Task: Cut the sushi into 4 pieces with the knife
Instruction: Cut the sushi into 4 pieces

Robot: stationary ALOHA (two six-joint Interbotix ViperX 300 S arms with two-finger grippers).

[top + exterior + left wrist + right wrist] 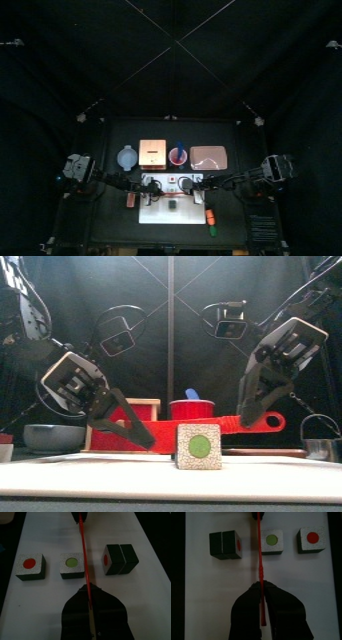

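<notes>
Green-centred piece (199, 447) lies in the middle on the white board (40, 602), red-centred piece (30, 566) just beside it, both free of the sushi; pair (120, 559) of blocks appears still joined. Red knife (83, 552) hangs over the gap between green-centred piece and pair, left jaws clamped on one end, right jaws on the other. Judged: two cuts done, one left, splitting the pair.

Both arms lean down and in toward the middle. The left gripper (127, 431) and the right gripper (249, 418) each pinch one end of the red knife (163, 436) (jaws closed tight on it), facing each other.
</notes>
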